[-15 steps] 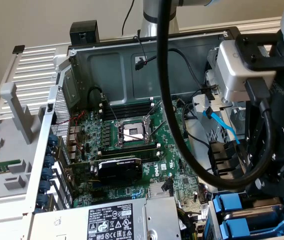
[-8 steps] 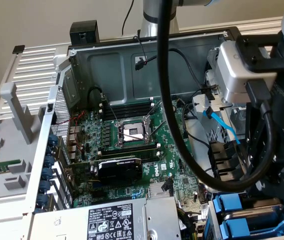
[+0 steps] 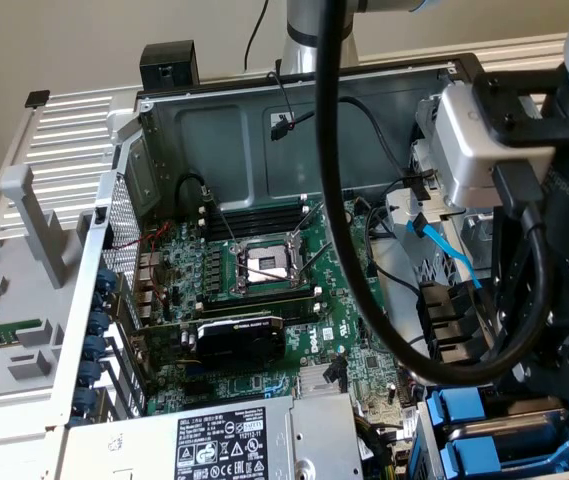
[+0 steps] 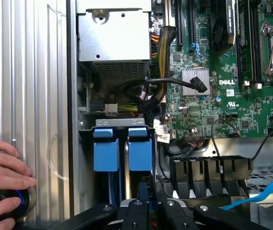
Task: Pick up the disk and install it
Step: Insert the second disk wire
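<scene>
Two blue-fronted carriers stand side by side in the drive bay of the open computer case (image 3: 129,230). The disk (image 4: 140,148) is the one next to the motherboard; the other carrier (image 4: 106,148) sits beside it towards the case wall. My gripper (image 4: 148,199) hangs right over the disk's near end. Its black fingers (image 4: 137,207) are drawn close together, apparently pinching the disk's edge. In the exterior view the gripper (image 3: 549,385) is low at the right, to the right of both blue carrier fronts (image 3: 459,408).
A person's hand (image 4: 4,175) rests on a black knob outside the case. The silver power-supply box (image 4: 112,33) lies beyond the bay. The motherboard (image 3: 264,270), a black cable bundle (image 4: 150,91) and a blue data cable (image 4: 266,191) crowd the bay's surroundings.
</scene>
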Available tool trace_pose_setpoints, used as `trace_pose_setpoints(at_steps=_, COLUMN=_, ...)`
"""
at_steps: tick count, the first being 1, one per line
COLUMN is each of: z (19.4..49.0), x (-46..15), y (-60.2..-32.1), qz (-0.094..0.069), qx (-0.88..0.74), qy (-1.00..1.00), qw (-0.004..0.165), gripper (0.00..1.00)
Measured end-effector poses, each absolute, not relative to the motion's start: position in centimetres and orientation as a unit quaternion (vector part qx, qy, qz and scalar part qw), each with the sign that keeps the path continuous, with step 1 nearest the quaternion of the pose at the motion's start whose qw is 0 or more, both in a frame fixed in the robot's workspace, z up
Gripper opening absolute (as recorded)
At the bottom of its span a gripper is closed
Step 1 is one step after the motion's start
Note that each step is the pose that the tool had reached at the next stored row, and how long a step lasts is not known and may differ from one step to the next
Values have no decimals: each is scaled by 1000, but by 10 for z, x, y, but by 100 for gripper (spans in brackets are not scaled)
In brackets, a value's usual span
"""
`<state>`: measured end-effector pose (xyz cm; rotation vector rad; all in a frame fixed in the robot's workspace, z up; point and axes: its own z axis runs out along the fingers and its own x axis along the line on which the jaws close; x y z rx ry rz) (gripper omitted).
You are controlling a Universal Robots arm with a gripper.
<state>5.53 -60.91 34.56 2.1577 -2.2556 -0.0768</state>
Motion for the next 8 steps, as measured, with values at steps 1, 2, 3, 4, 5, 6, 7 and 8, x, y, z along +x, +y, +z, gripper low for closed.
trace_pose_setpoints(at_steps=1, z=345, x=55, y=-609, qz=-25, qx=691, qy=-722, qw=9, gripper=16)
trace_pose_setpoints(at_steps=2, z=345, x=55, y=-609, qz=-25, qx=691, qy=-722, qw=9, gripper=16)
trace_pose_setpoints(at_steps=3, z=345, x=55, y=-609, qz=-25, qx=691, qy=-722, qw=9, gripper=16)
trace_pose_setpoints(at_steps=4, z=345, x=55, y=-609, qz=-25, qx=691, qy=-722, qw=9, gripper=16)
trace_pose_setpoints(at_steps=5, z=345, x=55, y=-609, qz=-25, qx=691, qy=-722, qw=9, gripper=16)
trace_pose_setpoints(at_steps=6, z=344, x=55, y=-609, qz=-25, qx=691, qy=-722, qw=9, gripper=16)
trace_pose_setpoints(at_steps=7, z=344, x=55, y=-609, qz=-25, qx=691, qy=-722, qw=9, gripper=16)
trace_pose_setpoints(at_steps=8, z=344, x=55, y=-609, qz=-25, qx=691, qy=-722, qw=9, gripper=16)
